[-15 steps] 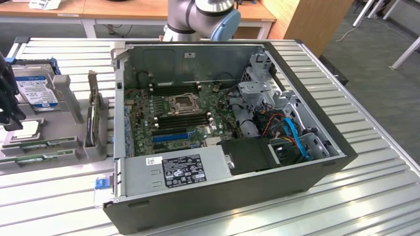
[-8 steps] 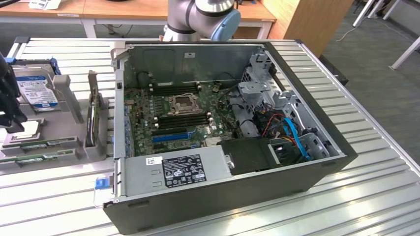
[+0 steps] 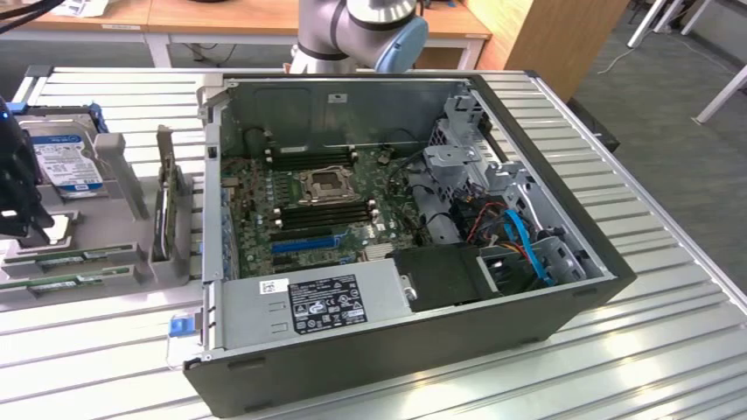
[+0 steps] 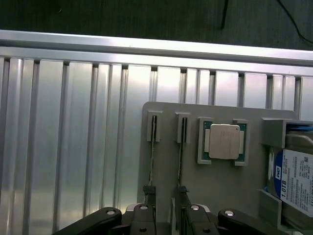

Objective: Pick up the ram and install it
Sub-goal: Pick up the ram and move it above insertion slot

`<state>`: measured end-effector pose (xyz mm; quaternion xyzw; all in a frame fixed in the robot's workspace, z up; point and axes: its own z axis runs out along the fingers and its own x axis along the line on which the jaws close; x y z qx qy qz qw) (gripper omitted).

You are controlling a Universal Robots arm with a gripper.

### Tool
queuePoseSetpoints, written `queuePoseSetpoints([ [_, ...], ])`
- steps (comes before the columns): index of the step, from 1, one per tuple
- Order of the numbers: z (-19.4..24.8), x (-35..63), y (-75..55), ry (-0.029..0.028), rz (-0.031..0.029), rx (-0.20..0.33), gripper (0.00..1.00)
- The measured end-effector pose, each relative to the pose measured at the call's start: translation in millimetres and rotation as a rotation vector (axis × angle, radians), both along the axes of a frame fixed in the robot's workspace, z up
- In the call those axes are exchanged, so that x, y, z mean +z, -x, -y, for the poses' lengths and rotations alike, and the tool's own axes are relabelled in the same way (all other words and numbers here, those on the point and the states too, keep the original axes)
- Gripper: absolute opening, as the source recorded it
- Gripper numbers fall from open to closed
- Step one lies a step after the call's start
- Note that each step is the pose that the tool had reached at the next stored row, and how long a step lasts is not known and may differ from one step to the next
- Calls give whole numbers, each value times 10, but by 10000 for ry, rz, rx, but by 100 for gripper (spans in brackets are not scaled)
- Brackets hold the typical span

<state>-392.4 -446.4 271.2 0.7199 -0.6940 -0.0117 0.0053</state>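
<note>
Two ram sticks stand on edge in narrow slots of a grey holder [image 4: 161, 122]: one ram stick [image 4: 152, 147] and a second [image 4: 180, 152] beside it. In the exterior view they are thin green strips [image 3: 73, 256] at the near end of that holder, at the far left. My gripper [image 4: 166, 213] hangs just above the sticks' near ends, open, with one black finger over each stick. Nothing is gripped. In the exterior view the gripper [image 3: 47, 229] is a dark shape at the left edge, over the holder.
The holder also carries a processor chip [image 4: 224, 142], a blue-labelled hard drive [image 3: 65, 162] and an upright expansion card [image 3: 164, 206]. To the right lies the open computer case [image 3: 561, 254], with its motherboard [image 3: 310, 206] and blue slot [image 3: 306, 239]. All rest on a ribbed aluminium table [image 3: 653, 350].
</note>
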Motion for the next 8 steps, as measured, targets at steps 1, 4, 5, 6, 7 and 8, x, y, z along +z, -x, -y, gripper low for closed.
queuePoseSetpoints([
  [1,1,-18,0,0,1,1,29],
  [4,3,-69,0,0,0,1,29],
  [5,3,-87,0,0,0,1,29],
  [6,4,-105,-1,0,0,1,29],
  [7,5,-123,-1,-1,1,1,29],
  [8,6,-142,-1,0,0,1,29],
])
